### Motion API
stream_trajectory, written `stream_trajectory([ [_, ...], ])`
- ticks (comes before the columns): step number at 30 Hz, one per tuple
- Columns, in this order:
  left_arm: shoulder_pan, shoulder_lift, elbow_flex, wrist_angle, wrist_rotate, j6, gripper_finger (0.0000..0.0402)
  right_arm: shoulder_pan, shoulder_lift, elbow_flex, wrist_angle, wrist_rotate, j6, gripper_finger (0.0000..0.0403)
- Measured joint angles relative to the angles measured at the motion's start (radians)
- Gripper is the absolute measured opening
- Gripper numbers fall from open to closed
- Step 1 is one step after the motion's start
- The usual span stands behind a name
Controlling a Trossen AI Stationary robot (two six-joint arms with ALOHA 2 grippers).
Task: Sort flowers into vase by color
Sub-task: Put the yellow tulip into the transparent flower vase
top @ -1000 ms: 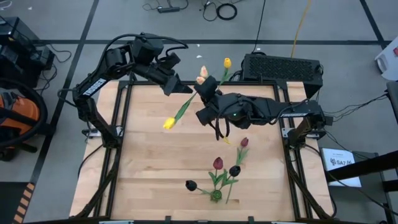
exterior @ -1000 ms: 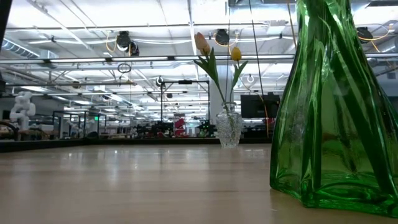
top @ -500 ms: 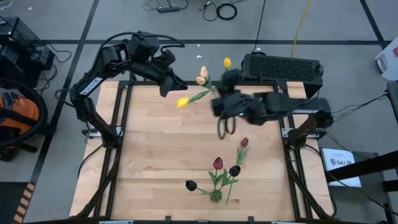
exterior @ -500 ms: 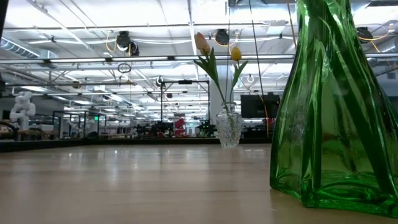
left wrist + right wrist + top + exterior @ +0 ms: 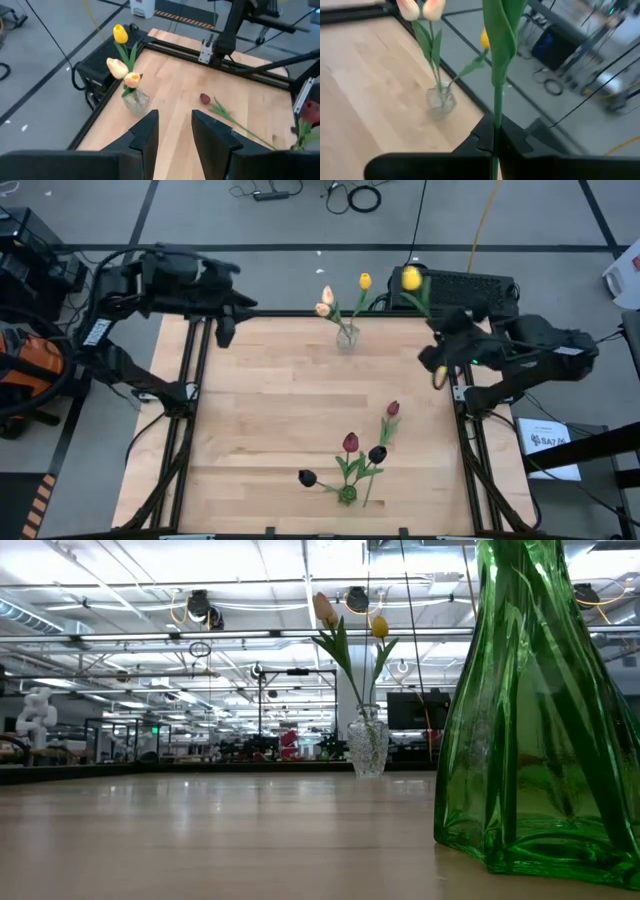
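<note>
My right gripper [image 5: 438, 342] hangs over the table's right edge, shut on a yellow tulip [image 5: 411, 277] whose head points toward the far edge. My left gripper [image 5: 223, 330] is open and empty near the far left corner. A clear vase [image 5: 346, 336] at the far edge holds two peach tulips and one yellow one. A green vase [image 5: 347, 494] near the front holds a dark red tulip [image 5: 350, 442] and two near-black ones. A dark red tulip [image 5: 392, 409] lies flat on the table. No gripper shows in the low view. My right gripper [image 5: 495, 136] pinches the yellow tulip's thin green stem [image 5: 496, 107] between its two fingers, below the long leaf [image 5: 502, 30]. The stem runs along the fingers and out past their tips. The tulip is lifted clear of the table.
A black box [image 5: 455, 288] sits just beyond the far right corner, close to the held tulip's head. The table's black frame rails [image 5: 200, 380] run along its sides. Bare wood [image 5: 270, 410] lies between the two vases.
My right gripper has carried the yellow tulip from beside the clear vase to the table's right edge, swinging its head from the left round toward the far side. My left arm has drawn back from the clear vase toward the far left corner.
</note>
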Motion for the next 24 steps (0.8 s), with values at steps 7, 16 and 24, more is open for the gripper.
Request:
stream_trajectory([
  [7,-0.036,-0.170,-0.317,0.219,-0.100,0.002,0.0123,0.051,-0.249,-0.446,0.448,-0.002,0.116,0.0000],
  [16,-0.039,-0.412,-0.934,0.756,-0.087,-0.026,0.0123,-0.059,-0.288,-0.765,1.275,-0.157,-0.184,0.0000],
  [24,-0.052,-0.552,-1.222,1.114,-0.054,-0.028,0.0123,-0.274,-0.287,-0.801,1.359,-0.451,-0.167,0.0000],
])
